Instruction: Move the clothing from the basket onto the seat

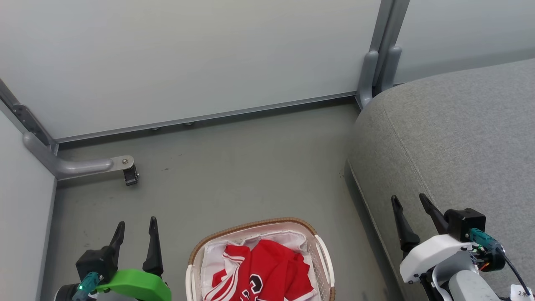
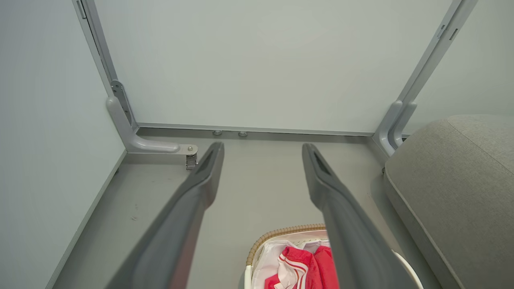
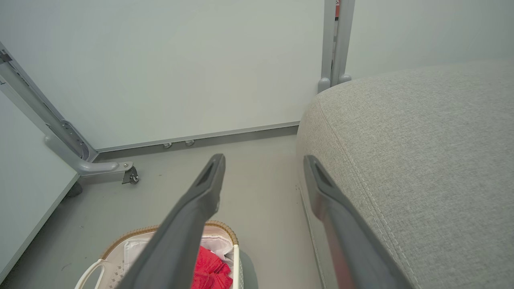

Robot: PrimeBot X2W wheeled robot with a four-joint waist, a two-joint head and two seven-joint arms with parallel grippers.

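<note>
Grey floor (image 1: 250,167); clothing (image 1: 267,267) in basket (image 1: 250,225), lettering (image 1: 255,286) visible from head view; left pincer (image 1: 137,221), right pincer (image 1: 408,196) agape, empty.

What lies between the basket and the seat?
Only a narrow strip of bare grey floor separates the basket from the seat. This shows in the head view and in the right wrist view.
</note>
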